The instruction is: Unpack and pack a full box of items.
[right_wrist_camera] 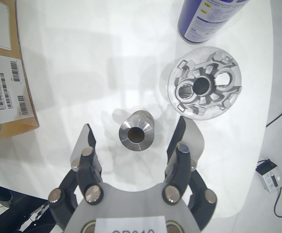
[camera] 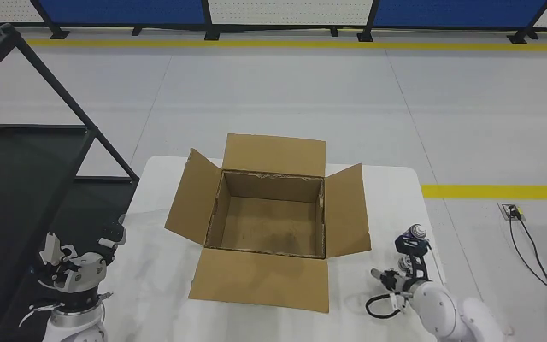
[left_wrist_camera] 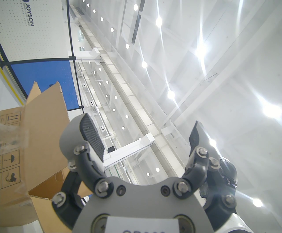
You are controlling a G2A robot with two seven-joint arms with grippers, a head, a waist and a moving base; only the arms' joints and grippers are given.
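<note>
Cardboard box (camera: 272,224) sits in the middle of the white table (camera: 154,184), its top open, all four flaps folded outward and its brown floor in plain sight. Left of it, by the table's near left corner, the left gripper (left_wrist_camera: 142,123) points upward. Its ribbed pads (left_wrist_camera: 92,134) are spread wide and released, grasping nothing, and a box flap (left_wrist_camera: 44,123) rises beside it.

Right of the box, over the near right part of the table, the right gripper (right_wrist_camera: 134,124) hangs fingers-down, also released. A steel cylinder (right_wrist_camera: 136,132), its bored end turned toward the wrist, shows in the gap between the fingers, and neither pad touches it. Just beside the cylinder, on the side away from the box, a grey cast disc (right_wrist_camera: 203,83) with a central hole lies flat on the table. A blue spray can (right_wrist_camera: 205,19) with a white label is near the disc but apart from it; I cannot tell whether it stands or lies. Farthest right, a small socket block (right_wrist_camera: 268,176) sits on the floor beyond the table's edge.
</note>
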